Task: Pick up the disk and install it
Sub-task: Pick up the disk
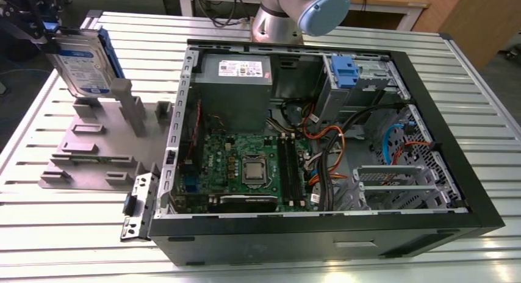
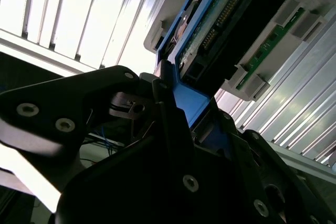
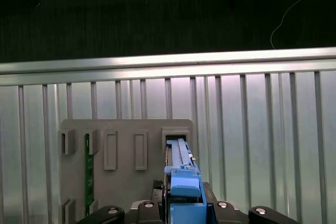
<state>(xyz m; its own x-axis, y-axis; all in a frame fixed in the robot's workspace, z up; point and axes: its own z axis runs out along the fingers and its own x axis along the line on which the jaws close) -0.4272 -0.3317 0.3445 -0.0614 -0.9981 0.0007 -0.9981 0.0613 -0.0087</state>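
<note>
**Disk pick-up.** The hand (image 1: 43, 34) is clamped on the blue-railed upper end of the disk (image 1: 82, 62). The disk stands upright, probably to slide straight along its slot in the grey holder (image 1: 89, 152), near the tabletop's (image 1: 65, 246) edge at the exterior view's left. The open computer case (image 1: 476, 191) holds a drive cage (image 1: 346, 75).

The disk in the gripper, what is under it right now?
Under the disk, held by the gripper, sits the grey fixture plate with its upright slots, on the slatted table. The slot directly beneath is covered by the disk's lower end.
</note>
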